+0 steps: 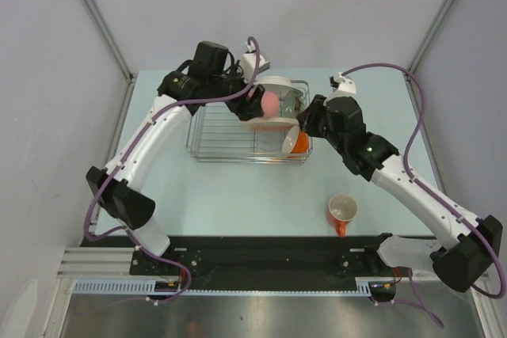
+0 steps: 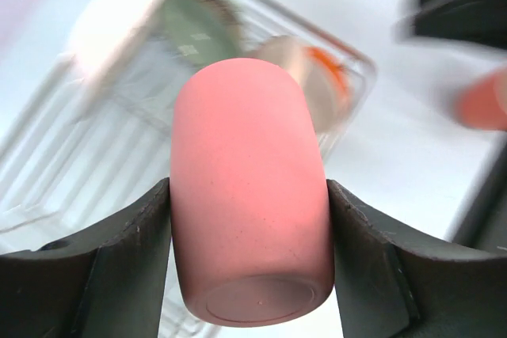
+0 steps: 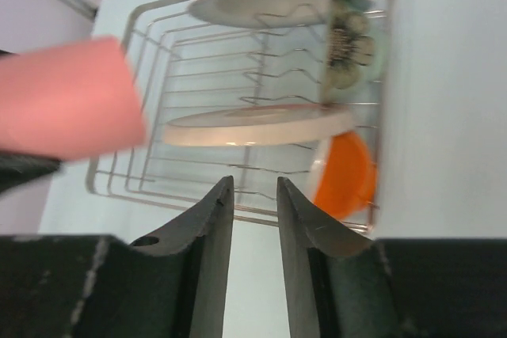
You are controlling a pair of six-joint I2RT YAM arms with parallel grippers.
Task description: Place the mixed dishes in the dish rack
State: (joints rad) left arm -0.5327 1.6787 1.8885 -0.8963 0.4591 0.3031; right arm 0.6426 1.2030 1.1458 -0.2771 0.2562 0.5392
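Pink cup point(image 2: 249, 187) is clamped by the left gripper point(image 2: 248, 219) over the dish rack point(image 1: 214, 138), where a cream plate point(image 3: 253, 126) and orange bowl point(image 3: 346, 172) are stowed; the orange mug point(image 1: 342, 211) is not yet loaded; the right gripper point(image 3: 255, 195) is slightly parted, empty.

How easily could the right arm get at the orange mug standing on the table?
Probably yes. The orange mug stands upright and alone on the bare table, close beside the right forearm, with nothing around it. The right hand is empty, though the arm would likely need to fold back towards its base.

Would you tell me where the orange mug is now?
Top view: the orange mug stands on the table, right of centre, nearer than the dish rack, beside the right arm.
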